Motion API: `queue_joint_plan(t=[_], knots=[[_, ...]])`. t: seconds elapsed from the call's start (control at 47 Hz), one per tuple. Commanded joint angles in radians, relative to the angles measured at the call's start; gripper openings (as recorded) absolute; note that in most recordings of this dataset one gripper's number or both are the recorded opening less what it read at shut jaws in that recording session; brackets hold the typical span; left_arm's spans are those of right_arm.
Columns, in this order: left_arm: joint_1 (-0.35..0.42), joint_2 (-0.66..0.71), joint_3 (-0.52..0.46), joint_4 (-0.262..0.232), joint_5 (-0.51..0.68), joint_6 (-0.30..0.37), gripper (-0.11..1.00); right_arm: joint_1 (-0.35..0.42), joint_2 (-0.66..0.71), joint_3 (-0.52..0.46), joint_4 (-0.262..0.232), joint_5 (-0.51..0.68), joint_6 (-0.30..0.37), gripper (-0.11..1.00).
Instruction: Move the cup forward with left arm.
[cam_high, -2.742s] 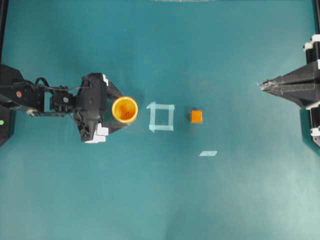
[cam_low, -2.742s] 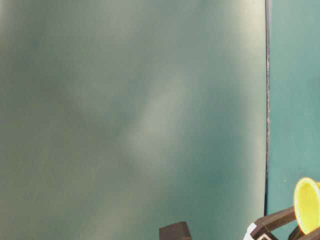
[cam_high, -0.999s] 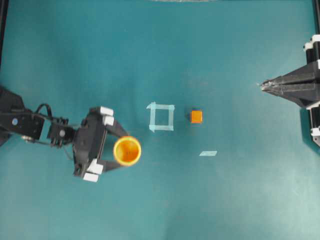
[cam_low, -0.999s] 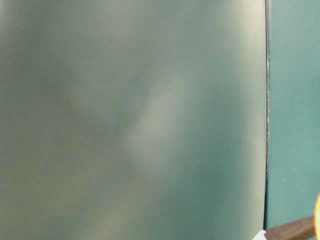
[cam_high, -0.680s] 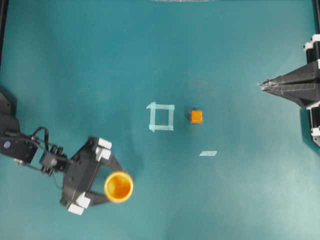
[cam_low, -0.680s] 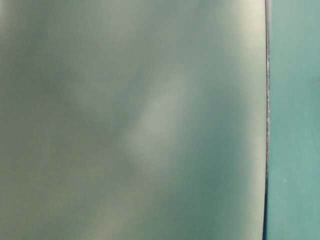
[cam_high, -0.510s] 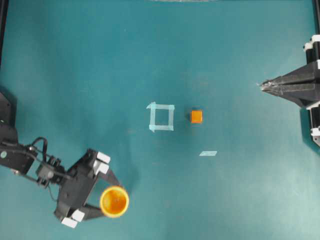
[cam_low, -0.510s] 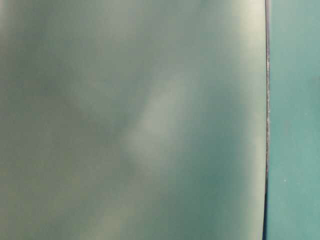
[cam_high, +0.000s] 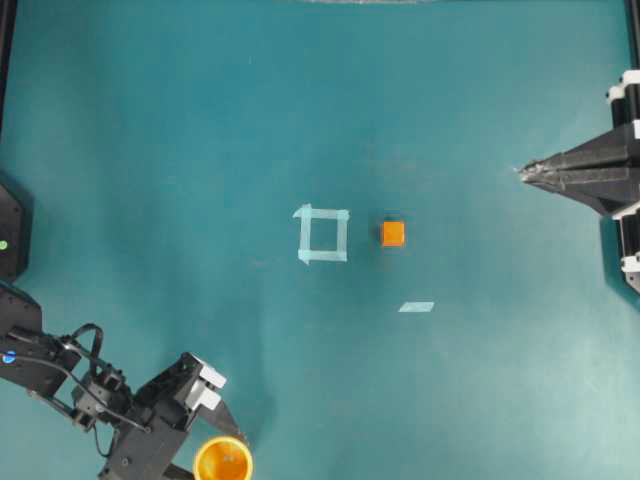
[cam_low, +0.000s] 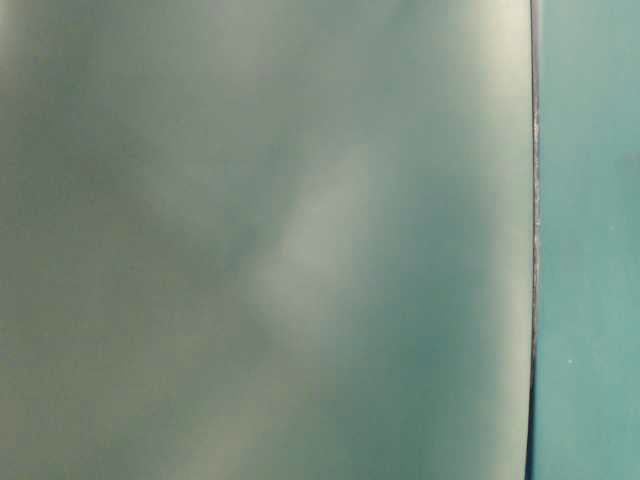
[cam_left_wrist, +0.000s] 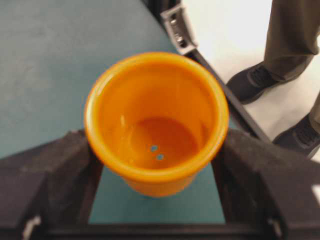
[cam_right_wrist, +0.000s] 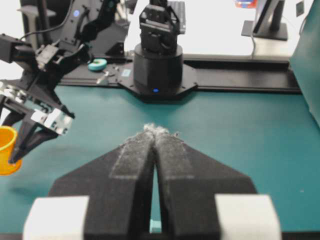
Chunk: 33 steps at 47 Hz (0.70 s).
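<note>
From overhead, the left gripper (cam_high: 213, 452) has swung from beside the tape square (cam_high: 323, 234) to the table's near edge, pinching the cup (cam_high: 223, 461); its wrist view shows the cup (cam_left_wrist: 156, 120) wedged between both fingers, so release remains.
</note>
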<state>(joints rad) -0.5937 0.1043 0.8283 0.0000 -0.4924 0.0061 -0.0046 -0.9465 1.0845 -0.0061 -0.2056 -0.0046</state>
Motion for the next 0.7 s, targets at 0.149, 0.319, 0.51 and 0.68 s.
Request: queue_joint_plan(t=[0.149,0.319,0.51,0.68], knots=[[-0.023,-0.012,-0.021,-0.002,0.002,-0.002,0.65,-0.002,0.003,-0.034,0.002,-0.005,0.002,0.00],[-0.025,-0.012,-0.021,-0.002,0.003,-0.002,0.65,-0.002,0.003,-0.034,0.002,-0.005,0.002,0.00],[-0.025,-0.012,-0.020,-0.002,0.005,-0.002,0.65,-0.002,0.005,-0.034,0.002,-0.003,0.002,0.00],[-0.025,-0.012,-0.020,-0.002,0.005,-0.002,0.65,-0.002,0.005,-0.034,0.002,0.002,0.002,0.00]])
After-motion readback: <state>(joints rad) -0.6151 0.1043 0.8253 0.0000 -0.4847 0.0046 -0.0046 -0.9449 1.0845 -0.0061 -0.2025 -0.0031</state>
